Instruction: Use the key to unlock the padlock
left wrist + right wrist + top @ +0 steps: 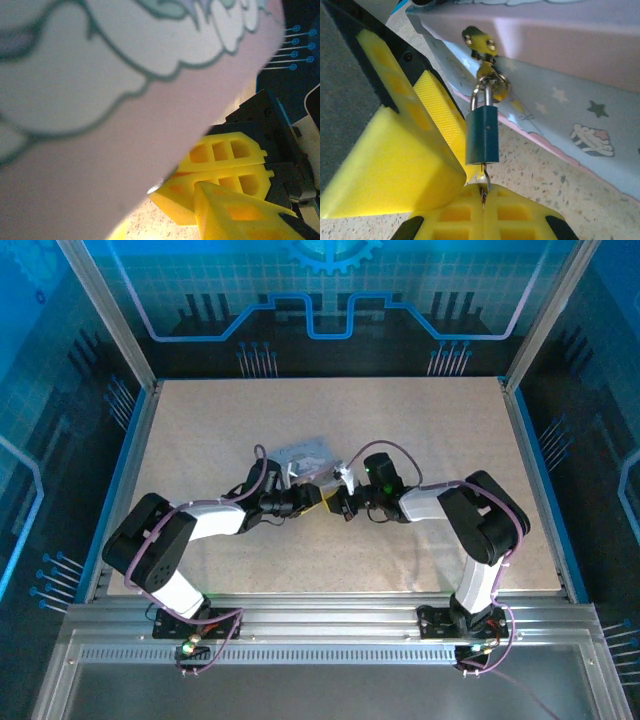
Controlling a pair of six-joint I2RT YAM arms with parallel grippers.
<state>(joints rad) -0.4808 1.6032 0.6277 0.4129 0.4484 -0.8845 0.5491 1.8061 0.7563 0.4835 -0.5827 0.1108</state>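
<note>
Top view: the box (pixel 303 455) is sitting mid-table (pixel 440 420), and both arms are reaching in at its near edge, with the left gripper (pixel 316 500) and right gripper (pixel 338 504) meeting nose to nose just in front of it. Jaw states are not reading from up here. Left wrist view: the box lid is looming blurred right against the lens. Below the box edge, the right gripper's two yellow fingers (pixel 230 161) are pressing flat together. One of the left's own fingers is showing in the corner with its partner hidden, but the left is open and not clamping anything. Right wrist view: the padlock (pixel 482 135) is hanging from the hasp (pixel 480 42) on the box's front wall, its shackle looking seated. The key (pixel 483 182) is entering the padlock from the end away from the box, and the right gripper is pinching it, fingers closed around it. A left finger (pixel 385 170) is lying just beside the padlock, on the side away from the box; contact is uncertain. Judgement: the step in hand is turning the key. To do it well, the left should be bracing the padlock body so the twist is going into the cylinder rather than spinning the padlock on its ring. The right wrist should be rolling about the key's own axis, not dragging away from the box. The risk is the thin key slipping or bending.
</note>
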